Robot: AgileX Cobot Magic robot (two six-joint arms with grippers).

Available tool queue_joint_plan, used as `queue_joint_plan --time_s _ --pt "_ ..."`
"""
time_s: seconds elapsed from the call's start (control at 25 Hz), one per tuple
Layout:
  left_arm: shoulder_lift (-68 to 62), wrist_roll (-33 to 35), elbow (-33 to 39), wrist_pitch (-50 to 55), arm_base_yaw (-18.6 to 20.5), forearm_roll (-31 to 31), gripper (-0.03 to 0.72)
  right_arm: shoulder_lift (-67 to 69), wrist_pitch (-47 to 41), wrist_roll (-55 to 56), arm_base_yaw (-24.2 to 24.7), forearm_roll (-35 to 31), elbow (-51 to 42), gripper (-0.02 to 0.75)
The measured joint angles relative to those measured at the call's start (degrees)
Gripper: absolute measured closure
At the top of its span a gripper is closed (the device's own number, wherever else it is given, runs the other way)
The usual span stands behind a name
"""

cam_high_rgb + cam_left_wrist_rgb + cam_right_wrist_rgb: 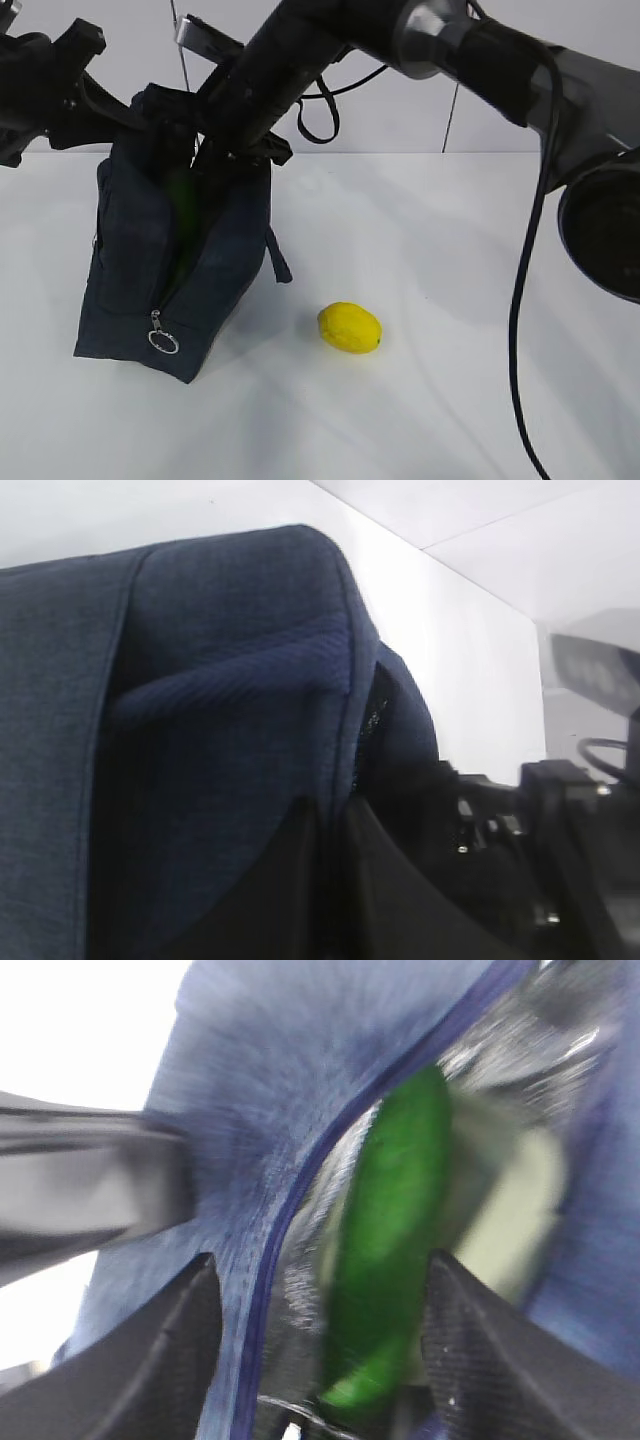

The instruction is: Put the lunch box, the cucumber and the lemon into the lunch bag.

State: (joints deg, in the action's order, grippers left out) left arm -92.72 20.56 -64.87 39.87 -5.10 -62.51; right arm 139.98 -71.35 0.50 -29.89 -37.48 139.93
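One oval yellow lemon [350,327] lay on the white table [450,300]; one glossy green cucumber [385,1250] sat inside one navy fabric lunch bag [130,270], between the right claw's [315,1330] spread fingers; the left claw [335,880] pinched the bag's fabric.

No text, label, brand, number or sign can be read in any of the three views.

I see tabletop [430,400]: white, glossy, faint reflections | wall [400,110]: plain white behind it, thin dark vertical seams | nothing else I can tell
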Motion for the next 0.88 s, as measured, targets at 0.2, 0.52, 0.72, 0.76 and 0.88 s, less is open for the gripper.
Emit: queue_joint_plan --time_s 0.2,0.52,0.72,0.76,0.88 --pt "0.0 0.0 0.0 0.0 0.0 0.1 0.678 -2.7 0.0 0.0 0.1 1.8 0.0 0.243" --pt "0.0 0.0 0.0 0.0 0.0 0.4 0.678 -9.4 0.0 0.0 0.2 9.0 0.0 0.243" --pt "0.0 0.0 0.0 0.0 0.0 0.5 0.678 -14.1 -0.2 0.0 0.2 13.5 0.0 0.243" --pt "0.0 0.1 0.0 0.0 0.0 0.5 0.678 -15.0 -0.2 0.0 0.2 14.5 0.0 0.244" --pt "0.0 0.2 0.0 0.0 0.0 0.5 0.678 -17.4 -0.4 0.0 0.2 17.3 0.0 0.267"
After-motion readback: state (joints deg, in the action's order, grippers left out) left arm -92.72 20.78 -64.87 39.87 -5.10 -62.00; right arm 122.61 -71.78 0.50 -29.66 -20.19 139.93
